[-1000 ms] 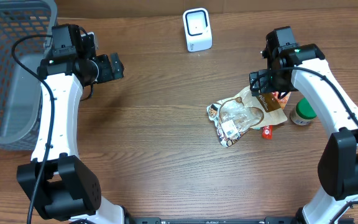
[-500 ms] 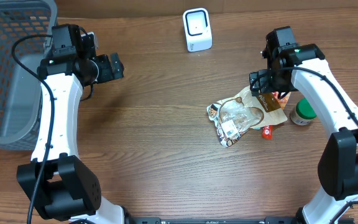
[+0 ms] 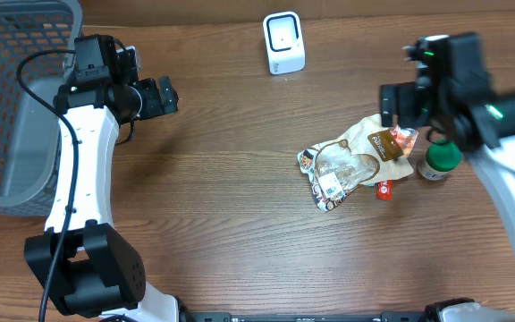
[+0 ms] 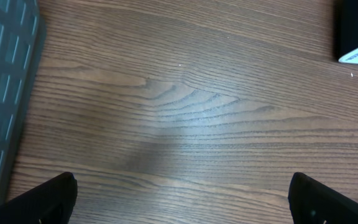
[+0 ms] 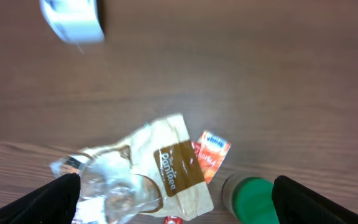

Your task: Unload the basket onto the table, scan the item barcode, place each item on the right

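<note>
A clear and tan bread bag (image 3: 351, 161) with a brown label lies on the wooden table, a white barcode sticker near its lower end. The white scanner (image 3: 284, 42) stands at the back centre. My right gripper (image 3: 397, 105) is rising open, high above and to the right of the bag, blurred by motion. In the right wrist view the bag (image 5: 160, 168) lies between and ahead of the wide-apart fingers of my right gripper (image 5: 179, 205), untouched, and the scanner (image 5: 73, 18) shows at top left. My left gripper (image 3: 164, 97) hangs open over bare table (image 4: 182, 124), holding nothing.
An orange packet (image 3: 403, 139), a green-lidded jar (image 3: 438, 161) and a small red item (image 3: 384, 189) sit right of the bag. A grey mesh basket (image 3: 7, 98) fills the left edge; its wall (image 4: 5, 74) shows in the left wrist view.
My right arm has swung up and to the right, away from the bag, and is blurred. The left arm and the items have not moved.
</note>
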